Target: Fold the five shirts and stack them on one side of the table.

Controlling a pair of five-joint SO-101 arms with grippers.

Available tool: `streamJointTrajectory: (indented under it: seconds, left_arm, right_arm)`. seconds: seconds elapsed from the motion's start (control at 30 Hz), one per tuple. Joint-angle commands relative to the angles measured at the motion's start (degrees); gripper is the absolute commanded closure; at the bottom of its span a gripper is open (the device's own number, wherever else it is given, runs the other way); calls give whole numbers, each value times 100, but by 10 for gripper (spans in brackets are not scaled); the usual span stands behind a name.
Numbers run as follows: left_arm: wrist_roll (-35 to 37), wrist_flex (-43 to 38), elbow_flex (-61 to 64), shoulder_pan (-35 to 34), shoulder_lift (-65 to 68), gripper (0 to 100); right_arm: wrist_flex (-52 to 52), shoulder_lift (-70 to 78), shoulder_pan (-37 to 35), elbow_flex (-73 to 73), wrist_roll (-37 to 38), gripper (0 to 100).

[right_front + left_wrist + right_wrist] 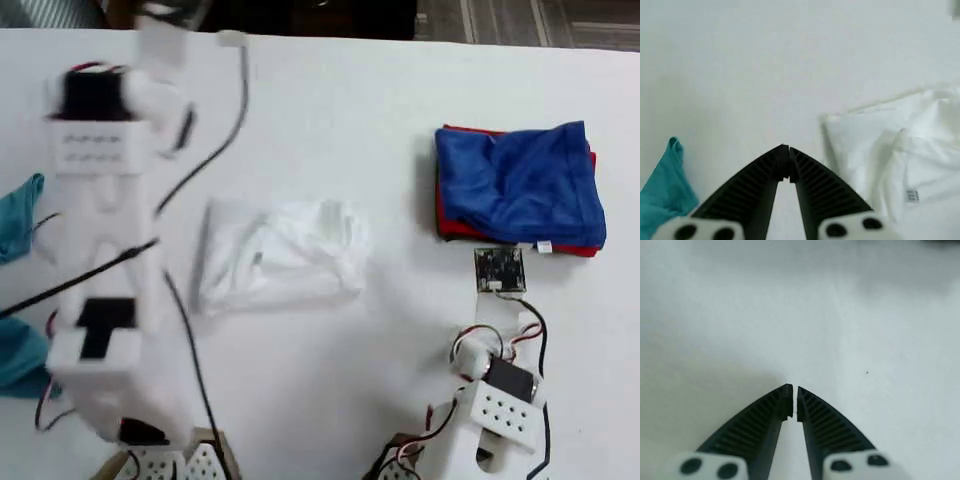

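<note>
Showed a folded white shirt (pixel 280 255) mid-table, well apart from the blue shirt (pixel 520 180) stacked on a red shirt (pixel 455 228). Showed the left gripper (pixel 788 157) and right gripper (pixel 794 397) pinched closed, holding nothing. Probably called for opening wide, pinching all layers, carrying level onto that stack.

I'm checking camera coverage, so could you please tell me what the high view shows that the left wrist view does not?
High view: a blue shirt lying on a red shirt at the right side of the table. Left wrist view: the left gripper up close, shut on nothing. Both: the white shirt, a teal shirt and the table.
</note>
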Motion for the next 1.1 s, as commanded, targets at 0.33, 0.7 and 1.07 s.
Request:
streamJointTrajectory:
  seconds: [0.33,0.7,1.07]
  left_arm:
    - [-993,-2514,7811,-2840,-4448,973]
    - [-1029,-4325,10844,-4659,-5108,973]
    - [-985,-4738,11547,-4668,-5152,973]
  right_arm:
    - [884,2299,-2914,-3886,-668,977]
    - [1982,6431,-5015,-8202,-1116,977]
    - [2580,9376,-6264,-11455,-1125,977]
